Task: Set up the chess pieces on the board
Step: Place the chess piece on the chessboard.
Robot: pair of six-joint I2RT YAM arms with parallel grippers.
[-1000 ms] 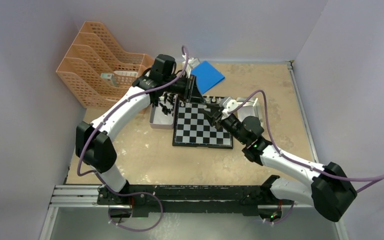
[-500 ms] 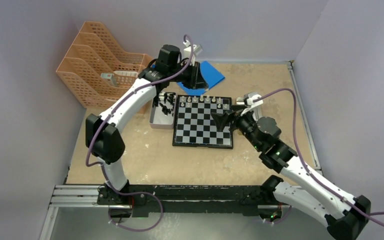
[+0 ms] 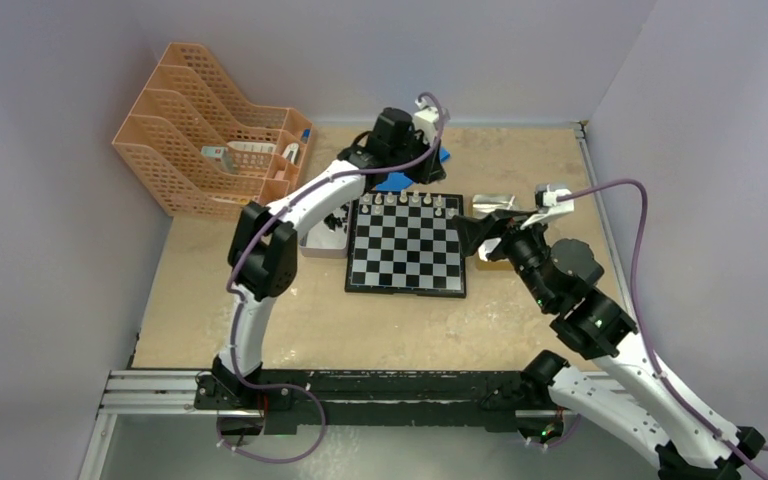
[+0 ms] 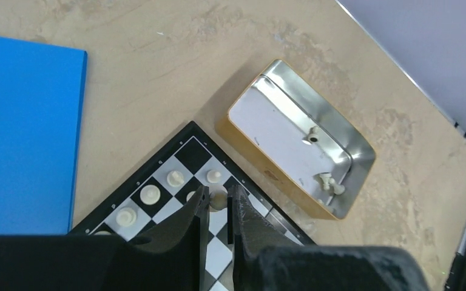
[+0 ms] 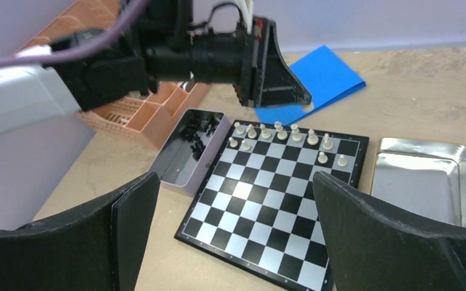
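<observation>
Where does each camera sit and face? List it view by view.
Top external: above, behind the bases, looking down on the black-and-white checkered chessboard; left arm and right arm show.
Left wrist: above the board's corner, looking down at it and a shiny metal tin; left gripper shows.
Right wrist: facing obliquely across the board; open right gripper and left arm show.
All share the board.
</observation>
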